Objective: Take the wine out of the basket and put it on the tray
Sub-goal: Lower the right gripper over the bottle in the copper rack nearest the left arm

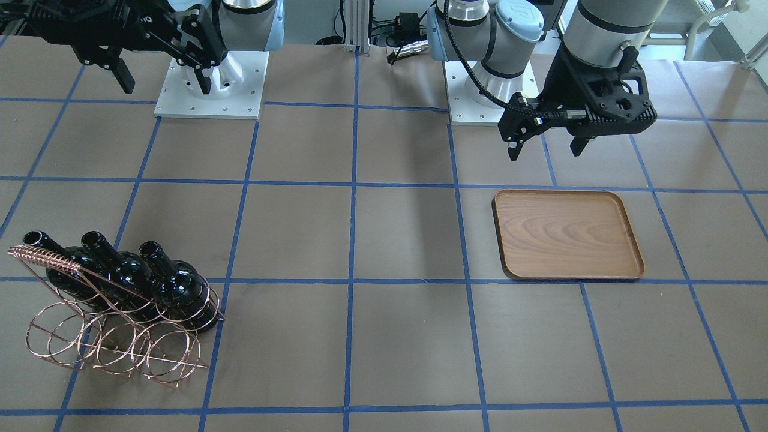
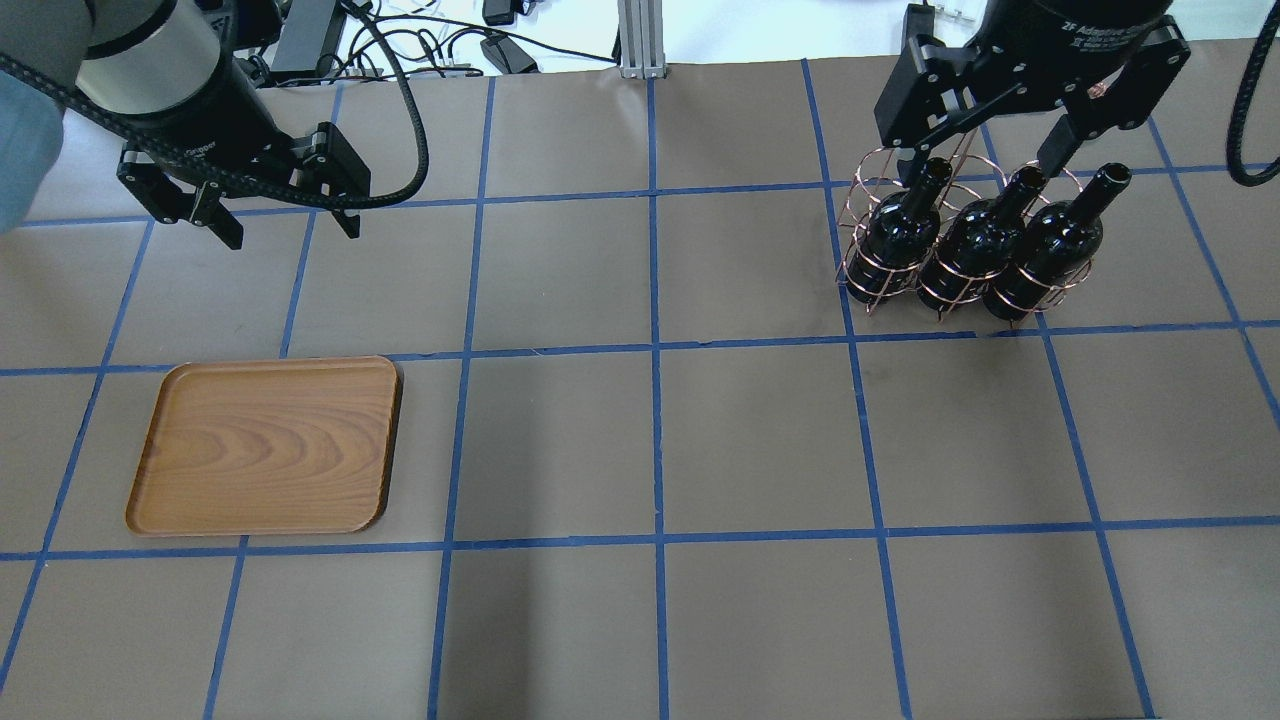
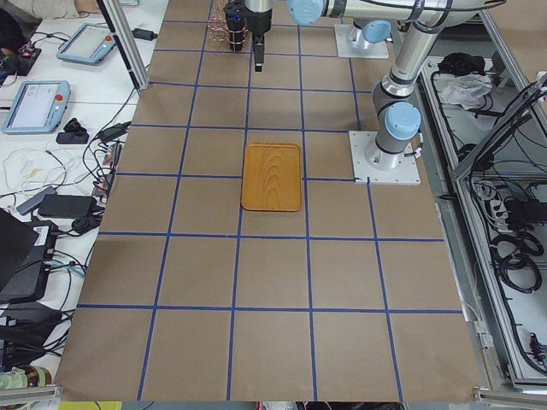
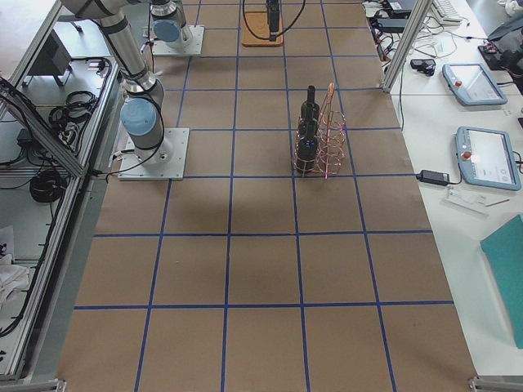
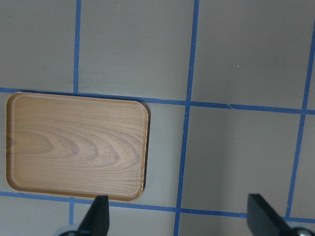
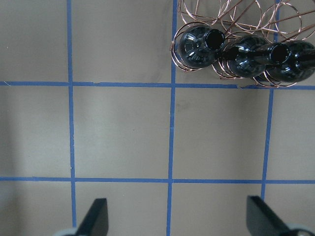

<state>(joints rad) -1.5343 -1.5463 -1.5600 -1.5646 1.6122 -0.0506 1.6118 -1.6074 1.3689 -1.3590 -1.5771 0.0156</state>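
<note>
On the right side of the worktop (image 2: 750, 450), in the overhead view, three shiny black wine bottles (image 2: 975, 250) are seen standing in the copper wire basket (image 2: 858, 280), well apart from the wooden tray (image 2: 265, 445). The right tool (image 2: 978, 165) and the left tool (image 2: 290, 228) are held high, spread wide, with nothing gripped. In the right wrist view, open round mouths are seen on the bottles. In the left wrist view, wavy grain is shown on the tray.
</note>
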